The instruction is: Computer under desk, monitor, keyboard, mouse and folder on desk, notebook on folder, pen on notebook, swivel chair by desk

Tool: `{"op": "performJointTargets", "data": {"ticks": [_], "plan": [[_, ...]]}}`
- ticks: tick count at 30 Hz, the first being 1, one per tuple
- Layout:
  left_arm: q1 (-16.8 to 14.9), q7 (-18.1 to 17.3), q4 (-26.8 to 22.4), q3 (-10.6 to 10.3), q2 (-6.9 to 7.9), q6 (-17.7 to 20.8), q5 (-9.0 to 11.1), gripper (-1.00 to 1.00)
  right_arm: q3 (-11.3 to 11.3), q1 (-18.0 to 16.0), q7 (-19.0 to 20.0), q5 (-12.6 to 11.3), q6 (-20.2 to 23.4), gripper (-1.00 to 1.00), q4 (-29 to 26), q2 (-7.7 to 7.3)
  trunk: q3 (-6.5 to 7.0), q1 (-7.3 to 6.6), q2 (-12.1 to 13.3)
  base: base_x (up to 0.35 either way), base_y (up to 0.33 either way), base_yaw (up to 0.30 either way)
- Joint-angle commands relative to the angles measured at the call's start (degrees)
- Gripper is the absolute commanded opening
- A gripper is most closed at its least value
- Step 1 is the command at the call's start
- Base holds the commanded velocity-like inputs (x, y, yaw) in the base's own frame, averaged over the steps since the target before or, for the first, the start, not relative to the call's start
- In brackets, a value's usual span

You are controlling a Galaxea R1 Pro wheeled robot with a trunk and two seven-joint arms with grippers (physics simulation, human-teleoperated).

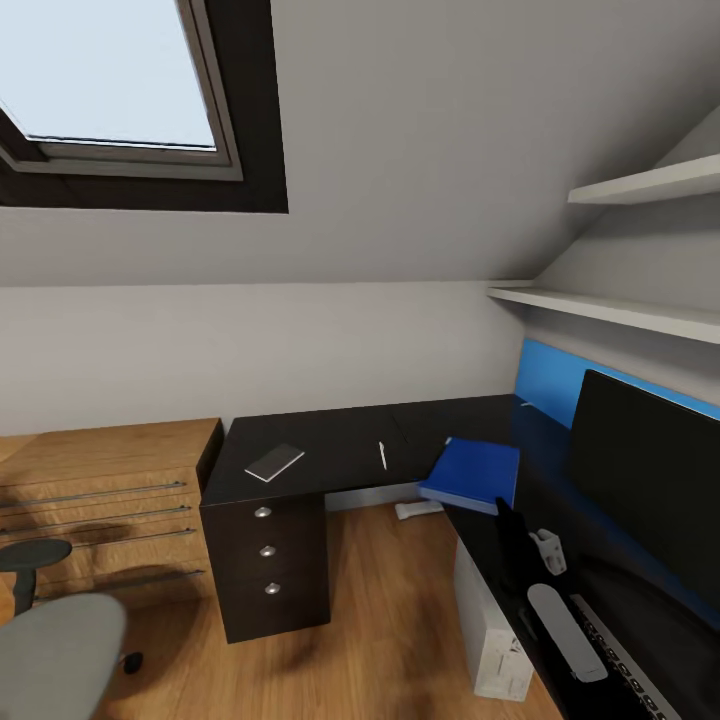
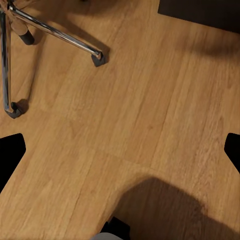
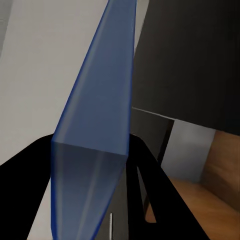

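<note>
two gripper fingers (image 3: 30,175) of the right gripper (image 1: 510,515) are pinching the blue folder (image 1: 472,473), tilting over the desk (image 1: 340,450) corner beside the monitor (image 1: 645,480); left gripper (image 2: 120,150) is hanging spread above floor.

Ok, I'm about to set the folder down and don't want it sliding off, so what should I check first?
1. Right pincer clamps the folder: ok.
2. Folder fully over the desk: not ok; one corner seems to hang past the inner edge.
3. Folder level: not ok, it is tilted.
4. Notebook and pen out of the landing spot: ok, both lie apart from it.
5. Mouse position beside the keyboard: cannot tell.
6. Left pincer free: ok, open above the floor.
</note>
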Motion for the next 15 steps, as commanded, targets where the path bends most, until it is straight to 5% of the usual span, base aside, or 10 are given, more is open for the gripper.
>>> {"op": "performJointTargets", "data": {"ticks": [1,15], "plan": [[-0.03,0.44,-0.05,-0.49,0.03,-0.11,0.18,1.0,0.19,-0.03,-0.17,-0.43,-0.22,-1.0,-0.13,-0.27,-0.08,0.01,-0.06,0.0,0.0,0.0],[-0.03,0.44,-0.05,-0.49,0.03,-0.11,0.18,1.0,0.63,-0.03,0.15,-0.3,-0.21,-1.0,-0.4,-0.71,-0.08,0.01,-0.06,0.0,0.0,0.0]]}}
